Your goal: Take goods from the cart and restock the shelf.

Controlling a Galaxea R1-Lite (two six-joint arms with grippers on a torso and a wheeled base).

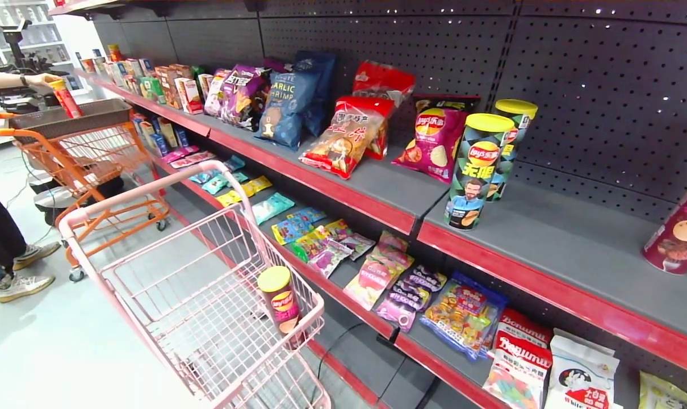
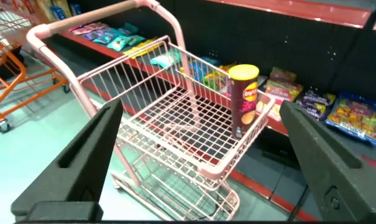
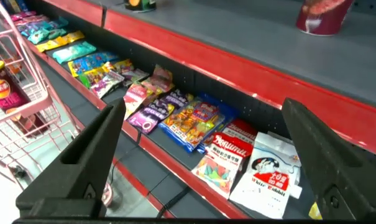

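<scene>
Showing a chip can (image 1: pixel 279 301) standing upright in the pink cart (image 1: pixel 145 190), tucked into the basket corner nearest the shelving. Catching, from the head view, a smooth cylinder with a yellow plastic lid and dark red printed wrap, set against thin pink wire mesh and a rounded tube handle.

Adding, from the left wrist view, the same chip can (image 2: pixel 243 99) leaning on nothing, plus a second wire rack (image 2: pixel 175 183) under the basket. Facing that cart, apart from it: the left gripper (image 2: pixel 200 174), black wedge-shaped fingers spread wide, gripping nothing.

Hanging before the lower shelf (image 3: pixel 169 163): the right gripper (image 3: pixel 203 168), fingers likewise wide apart and empty. Bringing out, from the right wrist view, glossy snack packets (image 3: pixel 194 121) lying flat in overlapping rows behind a red front edge.

Taking in, from the head view, the grey upper shelf (image 1: pixel 576 250) carrying two tall cans (image 1: pixel 474 170) with yellow lids, one behind the other, a red canister (image 1: pixel 681 233) well apart from them, crinkled foil chip bags (image 1: pixel 434 142) and a dark perforated back panel (image 1: pixel 604 85). Standing beyond the pink cart: an orange cart (image 1: pixel 82 147).
</scene>
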